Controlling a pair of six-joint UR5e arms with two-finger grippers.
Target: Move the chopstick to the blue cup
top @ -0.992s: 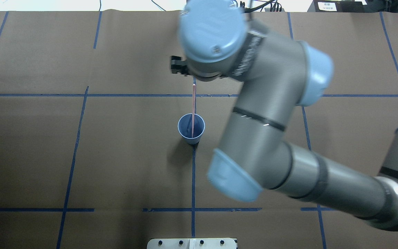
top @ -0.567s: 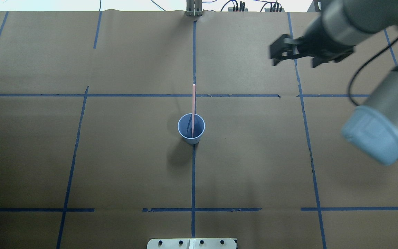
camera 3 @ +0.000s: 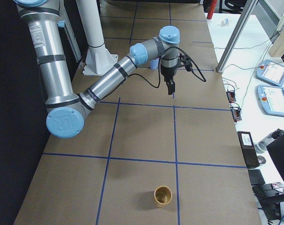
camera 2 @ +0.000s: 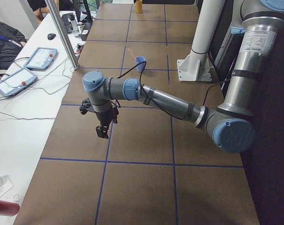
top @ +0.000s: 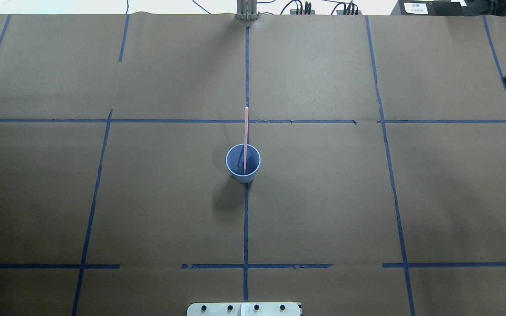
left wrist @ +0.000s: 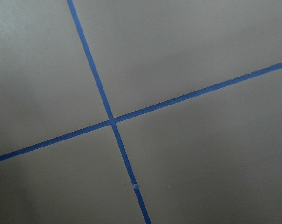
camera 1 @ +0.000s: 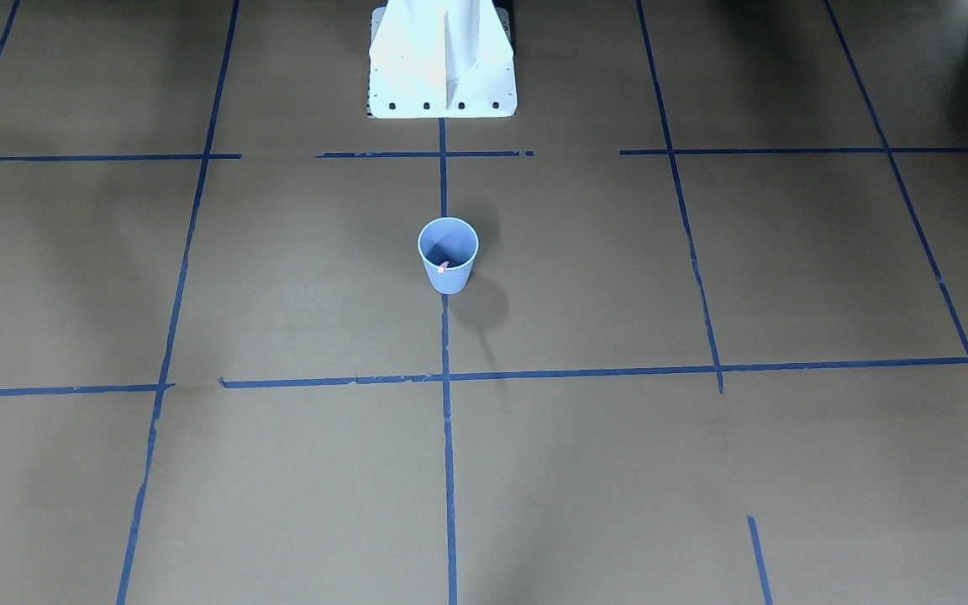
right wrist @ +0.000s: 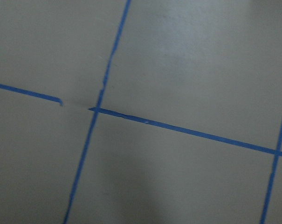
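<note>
Inside blue cup [top: 234, 161] stands chopstick [top: 246, 136].

Obstacle ctr: blue cup [top: 236, 164] w/ chopstick [top: 246, 131]

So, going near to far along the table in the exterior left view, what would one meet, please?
Left arm's black gripper → small pale-blue tapered cup → small tan cup at the far end.
</note>
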